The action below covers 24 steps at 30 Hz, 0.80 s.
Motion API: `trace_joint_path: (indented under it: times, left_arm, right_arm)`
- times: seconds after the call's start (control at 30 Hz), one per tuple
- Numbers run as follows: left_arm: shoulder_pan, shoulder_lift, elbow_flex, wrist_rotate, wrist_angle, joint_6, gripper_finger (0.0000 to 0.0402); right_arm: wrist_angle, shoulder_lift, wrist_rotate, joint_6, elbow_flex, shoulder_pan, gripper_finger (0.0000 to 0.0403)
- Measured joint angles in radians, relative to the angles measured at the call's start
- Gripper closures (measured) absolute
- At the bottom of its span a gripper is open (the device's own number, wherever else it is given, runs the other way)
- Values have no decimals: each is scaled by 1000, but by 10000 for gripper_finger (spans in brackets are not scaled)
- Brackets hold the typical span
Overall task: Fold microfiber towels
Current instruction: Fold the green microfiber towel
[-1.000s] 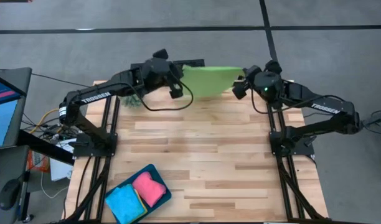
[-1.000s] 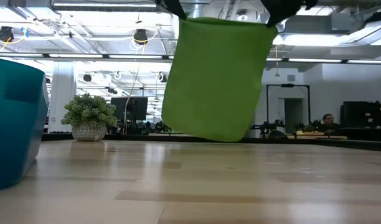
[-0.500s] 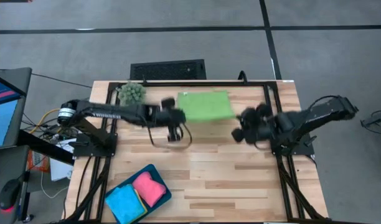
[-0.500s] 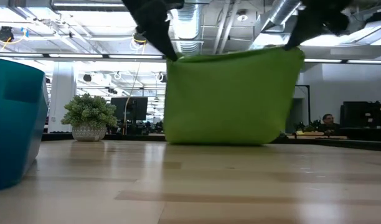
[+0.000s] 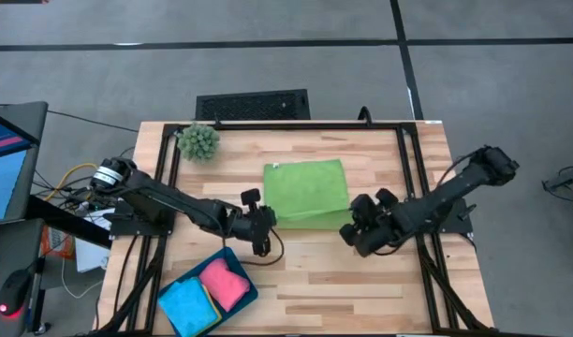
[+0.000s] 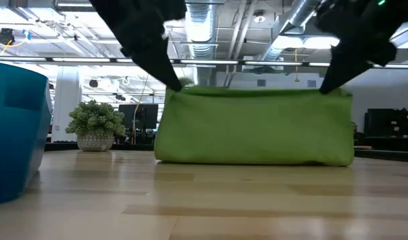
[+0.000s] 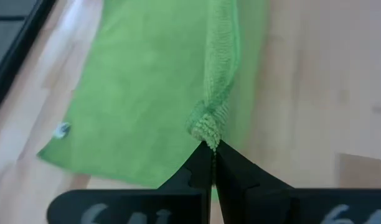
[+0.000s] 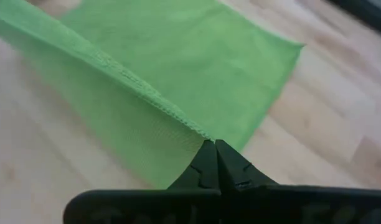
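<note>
Green towel [image 5: 306, 190] coming down onto the counter [image 5: 361, 271]

We are lowering it from where it was hanging a second ago; its far part is now lying flat, while our left tool [image 7: 210, 149] and right tool [image 8: 210, 144], both clenched on near corners, are holding that edge raised for folding.

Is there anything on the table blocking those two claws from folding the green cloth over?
Nothing visible does. The left claw and right claw each pinch a near corner of the green towel, and the wood around it is bare. The plant and tray sit off to the side.
</note>
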Motion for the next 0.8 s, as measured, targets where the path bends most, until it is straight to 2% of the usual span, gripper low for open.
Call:
trace_joint_path:
  times: [0.13,0.27,0.47,0.63,0.8]
  left_arm:
    - [48,11,0,-27,-25,1,401]
    - [117,10,1,-53,-37,35,400]
    - [230,10,-21,-2,2,87,400]
    - [309,10,-44,14,25,125,400]
    - [373,10,-47,41,47,152,399]
  right_arm:
    - [18,27,-6,-127,0,-111,401]
    - [69,15,-30,-340,0,-253,401]
    - [197,24,-113,-611,1,-450,400]
    - [287,75,-182,-751,1,-564,400]
    - [302,124,-224,-833,1,-643,399]
